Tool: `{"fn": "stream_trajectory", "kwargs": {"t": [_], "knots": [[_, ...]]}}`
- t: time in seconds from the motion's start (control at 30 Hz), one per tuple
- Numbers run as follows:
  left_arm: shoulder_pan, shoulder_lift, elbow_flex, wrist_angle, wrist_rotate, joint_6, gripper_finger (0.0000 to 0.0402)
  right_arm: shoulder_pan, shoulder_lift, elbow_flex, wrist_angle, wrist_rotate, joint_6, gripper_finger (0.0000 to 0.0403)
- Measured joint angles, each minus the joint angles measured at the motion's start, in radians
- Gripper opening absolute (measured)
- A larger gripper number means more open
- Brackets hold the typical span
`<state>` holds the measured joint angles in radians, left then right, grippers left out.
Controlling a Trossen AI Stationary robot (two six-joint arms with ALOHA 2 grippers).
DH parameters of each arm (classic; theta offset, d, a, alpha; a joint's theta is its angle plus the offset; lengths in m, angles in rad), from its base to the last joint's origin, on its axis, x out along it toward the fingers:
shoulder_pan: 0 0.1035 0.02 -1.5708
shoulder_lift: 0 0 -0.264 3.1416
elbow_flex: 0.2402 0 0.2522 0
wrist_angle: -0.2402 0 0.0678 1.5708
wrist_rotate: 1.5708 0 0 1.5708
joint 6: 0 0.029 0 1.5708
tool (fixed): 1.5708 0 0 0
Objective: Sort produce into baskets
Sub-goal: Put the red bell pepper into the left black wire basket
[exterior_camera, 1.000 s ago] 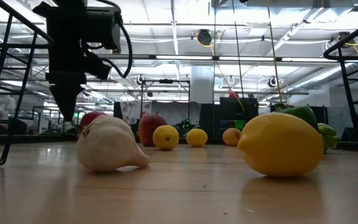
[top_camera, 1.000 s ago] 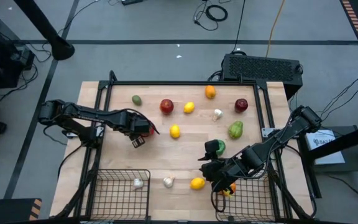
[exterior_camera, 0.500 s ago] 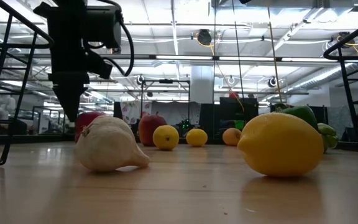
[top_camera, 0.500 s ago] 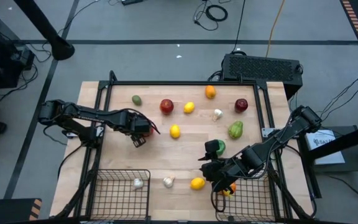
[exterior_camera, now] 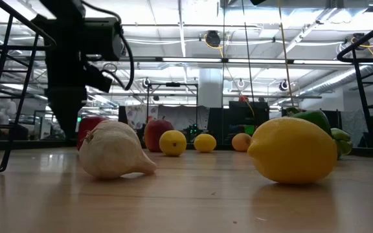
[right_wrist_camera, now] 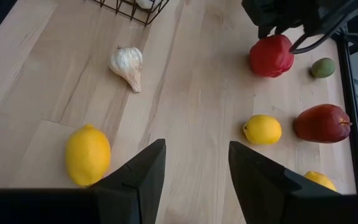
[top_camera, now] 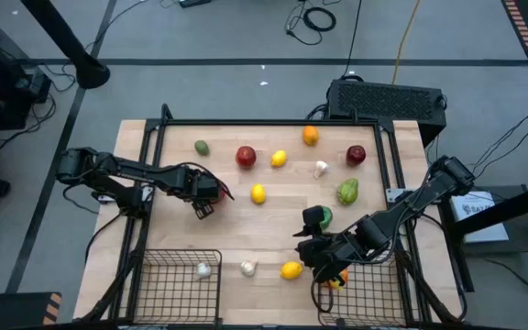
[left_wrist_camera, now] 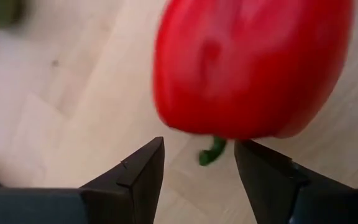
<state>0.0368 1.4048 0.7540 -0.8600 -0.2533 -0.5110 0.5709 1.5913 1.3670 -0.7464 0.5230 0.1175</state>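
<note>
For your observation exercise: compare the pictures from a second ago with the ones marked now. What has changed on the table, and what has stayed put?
Only the left gripper changed: in the low view it sits a little lower over the red pepper, its fingers open with the pepper lying just beyond the tips, not held. The right gripper stays open above the wood near the front lemon. No produce has moved, and both baskets are as before.

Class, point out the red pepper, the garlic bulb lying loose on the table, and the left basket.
red pepper (left_wrist_camera: 253, 68), left wrist view, middle of its body
garlic bulb (right_wrist_camera: 127, 64), right wrist view, its rounded body
left basket (top_camera: 145, 284), high view, its mesh floor
</note>
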Motion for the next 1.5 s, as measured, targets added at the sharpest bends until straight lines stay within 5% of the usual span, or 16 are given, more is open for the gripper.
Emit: {"fn": "stream_trajectory", "kwargs": {"t": [0.57,0.87,1.23,1.5], "knots": [[0.000,0.000,-0.052,0.044,-0.020,0.081,0.0198,0.000,0.000,0.000,0.000,0.000,0.000,0.0168],[0.000,0.000,-0.052,0.096,-0.013,0.074,0.0131,0.000,0.000,0.000,0.000,0.000,-0.003,0.0168],[0.000,0.000,-0.052,0.116,-0.013,0.080,0.0111,0.000,0.000,0.000,0.000,0.000,-0.003,0.0168],[0.000,0.000,-0.052,0.119,-0.012,0.079,0.0031,0.000,0.000,0.000,0.000,0.000,-0.003,0.0168]]}}
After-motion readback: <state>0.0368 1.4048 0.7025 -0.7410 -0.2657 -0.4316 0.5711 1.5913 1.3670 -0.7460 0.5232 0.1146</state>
